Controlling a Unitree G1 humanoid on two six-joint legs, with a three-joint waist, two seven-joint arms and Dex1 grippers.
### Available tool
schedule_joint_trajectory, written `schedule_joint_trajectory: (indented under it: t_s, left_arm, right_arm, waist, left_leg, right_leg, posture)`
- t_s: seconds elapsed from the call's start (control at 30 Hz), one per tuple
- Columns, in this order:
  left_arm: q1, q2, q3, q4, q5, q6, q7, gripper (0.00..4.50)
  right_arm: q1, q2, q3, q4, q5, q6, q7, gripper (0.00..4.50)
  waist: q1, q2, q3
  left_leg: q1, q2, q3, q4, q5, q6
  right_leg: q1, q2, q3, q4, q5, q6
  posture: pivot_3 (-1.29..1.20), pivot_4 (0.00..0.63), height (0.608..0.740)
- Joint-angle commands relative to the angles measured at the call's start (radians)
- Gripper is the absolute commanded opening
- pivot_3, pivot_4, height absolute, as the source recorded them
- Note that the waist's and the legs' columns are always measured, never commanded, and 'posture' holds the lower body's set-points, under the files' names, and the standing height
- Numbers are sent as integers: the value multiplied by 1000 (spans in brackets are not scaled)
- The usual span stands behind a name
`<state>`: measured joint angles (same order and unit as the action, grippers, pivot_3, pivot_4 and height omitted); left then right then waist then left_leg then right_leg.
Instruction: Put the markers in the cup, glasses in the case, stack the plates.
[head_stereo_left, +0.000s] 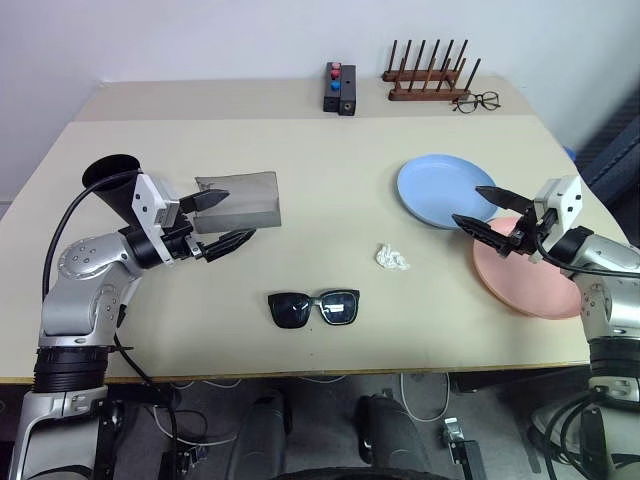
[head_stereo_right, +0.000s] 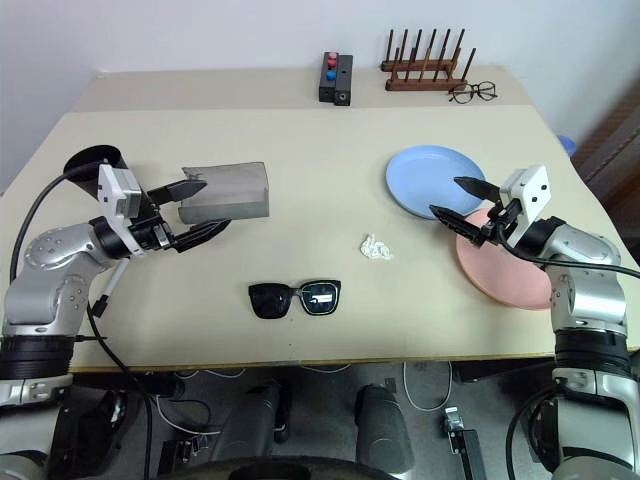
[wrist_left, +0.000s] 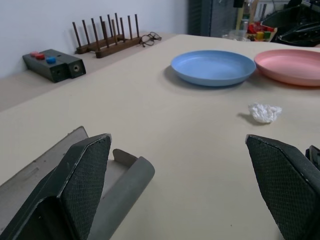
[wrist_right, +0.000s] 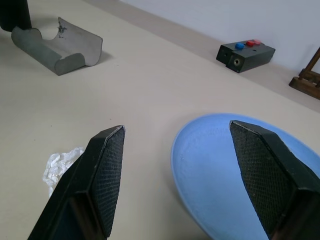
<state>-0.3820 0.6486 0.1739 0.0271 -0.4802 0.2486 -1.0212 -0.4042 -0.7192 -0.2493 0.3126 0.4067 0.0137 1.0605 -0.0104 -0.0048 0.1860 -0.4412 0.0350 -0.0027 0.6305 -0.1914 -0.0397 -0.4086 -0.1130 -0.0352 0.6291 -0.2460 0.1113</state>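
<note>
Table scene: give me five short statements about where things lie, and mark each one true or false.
1. The sunglasses lie on the table, outside the grey case. True.
2. The blue plate is stacked on the pink plate. False: they lie side by side.
3. Both the left gripper and the right gripper are open and empty. True.
4. The crumpled white scrap lies in the case. False: it lies on the table.
5. The wire-framed glasses lie beside the wooden rack. True.
</note>
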Motion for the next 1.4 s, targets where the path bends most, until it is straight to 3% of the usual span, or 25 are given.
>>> schedule_joint_trajectory:
  t_s: [0.03,0.43,1.1,1.2,1.4]
  left_arm:
    - [-27,1,7,-17,-13,-7,-2,4500]
    - [-62,-1,28,73,0,-48,-23,4500]
    - [74,66,144,-68,-48,-2,43,4500]
    - [99,96,176,-93,-67,42,57,4500]
    - [266,181,295,-203,-142,302,153,4500]
  right_arm:
    - [-11,-5,-17,-21,8,-16,-4,3375]
    - [-26,12,19,-94,5,6,-34,3375]
    - [-161,166,165,-22,-44,-26,-25,3375]
    - [-172,178,174,-28,-46,-19,-23,3375]
    - [-142,174,232,-188,-8,138,5,3375]
  waist:
    - [0,0,0]
    - [-2,0,0]
    - [-3,0,0]
    - [-3,0,0]
    - [-10,1,0]
  left_leg:
    - [0,0,0,0,0,0]
    - [0,0,0,0,0,0]
    - [0,0,0,0,0,0]
    - [0,0,0,-1,0,0]
    - [0,1,0,-3,0,0]
  right_leg:
    - [0,0,0,0,0,0]
    - [0,0,0,0,0,0]
    - [0,0,0,0,0,0]
    - [0,0,0,0,0,0]
    - [-2,0,0,1,0,0]
  posture:
    - [0,150,740]
    - [0,150,740]
    - [0,150,740]
    - [0,150,740]
    - [0,150,740]
